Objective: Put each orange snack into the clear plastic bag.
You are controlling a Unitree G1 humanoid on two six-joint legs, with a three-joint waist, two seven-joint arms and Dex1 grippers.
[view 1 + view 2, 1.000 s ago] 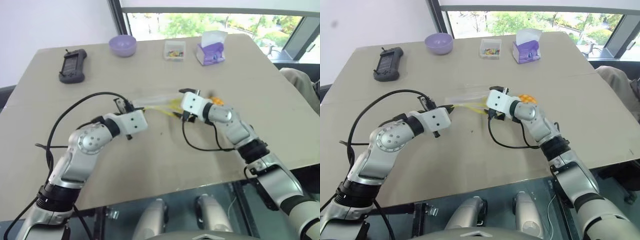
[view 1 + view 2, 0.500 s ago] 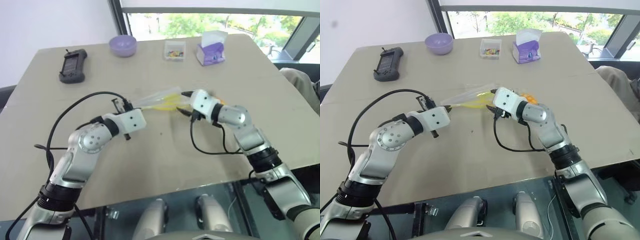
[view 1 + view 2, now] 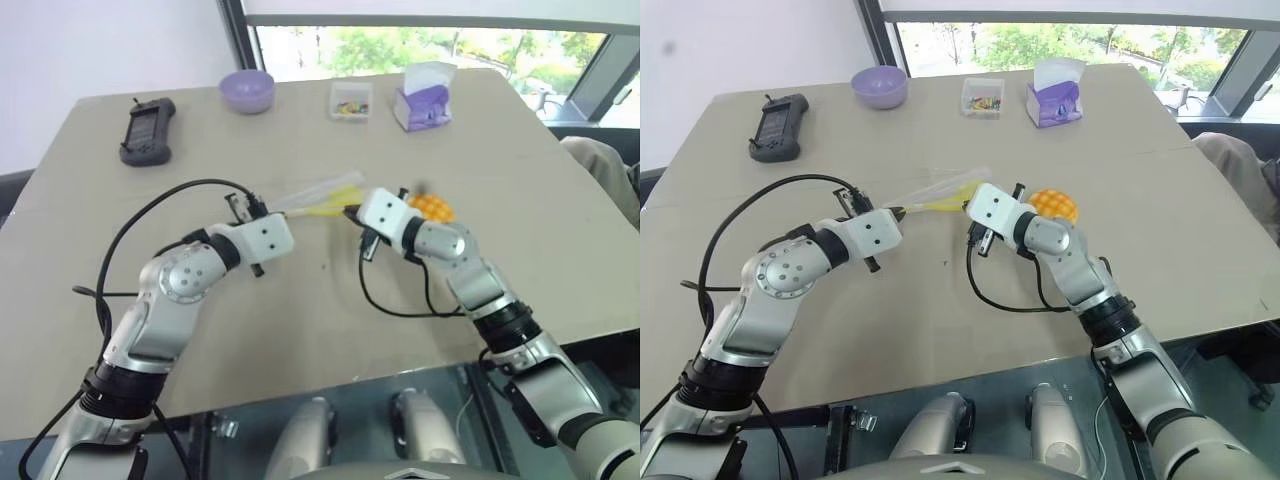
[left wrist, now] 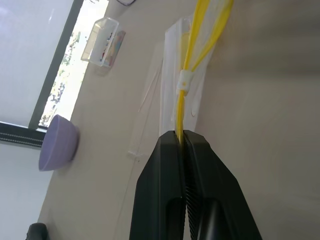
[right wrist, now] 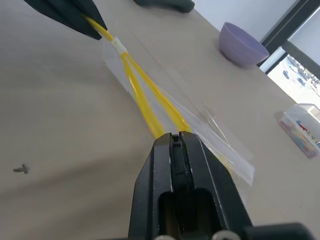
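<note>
Left wrist view, clear plastic bag (image 4: 181,95) seal pinched between fingers (image 4: 165,190)

Looks like an office or lab room. A plain beige table (image 3: 1200,230) stands by a large window (image 3: 1060,35) with trees outside, holding a tissue box (image 3: 1053,98) and a handheld controller (image 3: 771,126).

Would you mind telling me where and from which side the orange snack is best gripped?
Grip the orange snack across its rounded sides, coming from above. It sits flat on the table, grid-topped dome up, just behind the right gripper, so a low approach from the front looks blocked. That gripper is shut on the clear plastic bag.
</note>
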